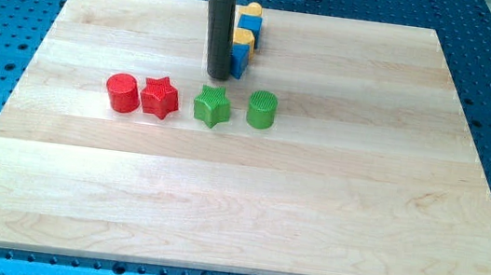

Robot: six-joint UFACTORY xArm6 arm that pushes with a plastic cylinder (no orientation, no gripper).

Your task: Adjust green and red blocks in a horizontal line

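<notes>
Green and red blocks are pretty much sitting in a row across the middle of the wooden board (310, 221). From the view's left: red cylinder (121, 92), then red star (159, 98) touching or just about touching it, a small gap, then green star (212, 106), then green cylinder (262, 110) just beside that. They all look level with each other, give or take.

The rod comes down from the view's top, and my tip (215, 77) lands just above the green star, close to it but apart as far as I can see. No pincer on this rig, just the plain rod, so nothing to open or close.

Behind the rod, near the board's top edge, a little cluster of blue blocks (243, 51) and yellow blocks (254, 10) is stacked up tight; the rod hides only a little of it, and I can make out a rounded yellow, a blue cube, a yellow hexagon and a blue triangle.
</notes>
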